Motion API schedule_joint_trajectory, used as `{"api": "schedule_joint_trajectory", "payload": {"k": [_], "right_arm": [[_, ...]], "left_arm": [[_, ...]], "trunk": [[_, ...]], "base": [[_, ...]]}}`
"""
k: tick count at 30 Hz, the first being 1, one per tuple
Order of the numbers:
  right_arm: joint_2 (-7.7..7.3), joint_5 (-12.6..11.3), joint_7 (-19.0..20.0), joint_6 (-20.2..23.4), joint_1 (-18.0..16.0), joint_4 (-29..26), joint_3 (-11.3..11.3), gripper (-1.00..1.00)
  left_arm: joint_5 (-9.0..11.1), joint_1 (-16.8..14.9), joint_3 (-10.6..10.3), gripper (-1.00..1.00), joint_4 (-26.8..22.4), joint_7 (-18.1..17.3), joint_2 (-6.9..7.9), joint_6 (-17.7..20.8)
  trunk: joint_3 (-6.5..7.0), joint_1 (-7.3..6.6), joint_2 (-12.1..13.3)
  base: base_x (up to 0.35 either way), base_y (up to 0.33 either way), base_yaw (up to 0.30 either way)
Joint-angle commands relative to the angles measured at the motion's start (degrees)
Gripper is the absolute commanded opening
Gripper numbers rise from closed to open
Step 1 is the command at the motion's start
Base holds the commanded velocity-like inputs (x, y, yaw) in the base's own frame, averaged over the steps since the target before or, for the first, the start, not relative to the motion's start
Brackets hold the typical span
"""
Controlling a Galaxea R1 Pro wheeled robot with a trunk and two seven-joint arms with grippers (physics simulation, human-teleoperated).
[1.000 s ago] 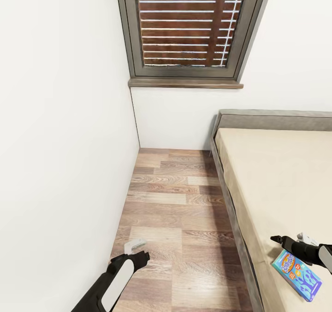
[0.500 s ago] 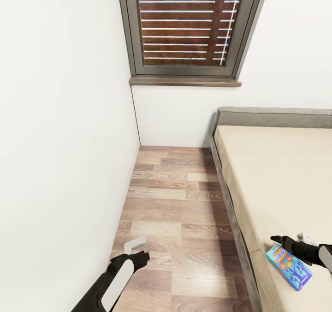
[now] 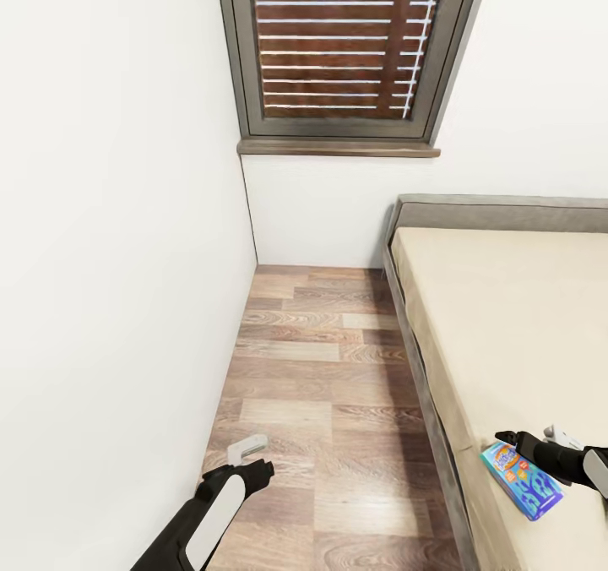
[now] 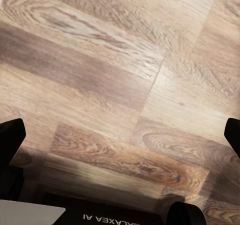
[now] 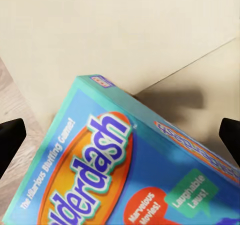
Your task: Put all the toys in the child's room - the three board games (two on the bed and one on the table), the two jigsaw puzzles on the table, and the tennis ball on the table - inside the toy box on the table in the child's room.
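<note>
Bed (image 3: 523,318): its edge drops straight to the wooden floor (image 3: 329,402).
Blue board game (image 3: 521,479): it lies near that edge and could slide off if pushed.
Right tool (image 3: 540,440): fingers spread wide over the box, holding nothing.
Left tool (image 3: 253,457): open, empty.

The right wrist view showed a blue board game (image 5: 125,170) box close to the camera, tilted, with one corner pointing toward the beige bed (image 5: 100,30). Its printed face carried an orange oval with purple lettering ending "derdash" and a green tag reading "Laughable Laws!". The box cast a shadow on the mattress. Wooden floor (image 5: 12,110) showed beside the bed edge. Two dark fingertips (image 5: 10,137) of the right gripper stood well apart at the frame edges.
</note>
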Motion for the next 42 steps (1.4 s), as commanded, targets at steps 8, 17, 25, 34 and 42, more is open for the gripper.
{"api": "schedule_joint_trajectory", "payload": {"k": [8, 17, 25, 34, 42], "right_arm": [[0.03, 0.2, -0.2, 0.7, 0.0, 0.0, 0.1, 1.00], [0.07, 0.2, -0.2, 0.6, 0.1, 0.0, 0.1, 1.00], [0.07, 0.2, -0.2, 0.6, 0.1, 0.0, 0.2, 1.00], [0.08, 0.2, -0.1, 0.6, 0.1, 0.0, 0.2, 1.00], [0.08, 0.2, -0.1, 0.6, 0.1, 0.0, 0.2, 1.00]], "left_arm": [[0.5, 0.0, -0.1, 1.00, -0.1, 0.5, 0.02, 0.0], [0.5, 0.0, -0.1, 1.00, -0.1, 0.5, 0.02, 0.0], [0.5, 0.0, -0.1, 1.00, -0.1, 0.5, 0.02, 0.1], [0.5, 0.0, -0.1, 1.00, -0.1, 0.5, 0.02, 0.1], [0.5, 0.0, -0.1, 1.00, -0.1, 0.5, 0.02, 0.0]], "trunk": [[-0.05, 0.00, 0.0], [-0.05, 0.00, 0.0], [-0.05, 0.00, 0.0], [-0.05, 0.00, 0.0], [-0.05, 0.00, 0.0]], "base": [[-0.009, 0.000, 0.000], [-0.003, 0.000, 0.000], [0.000, 0.000, 0.000], [0.000, 0.000, 0.006], [0.000, 0.000, 0.125]]}}
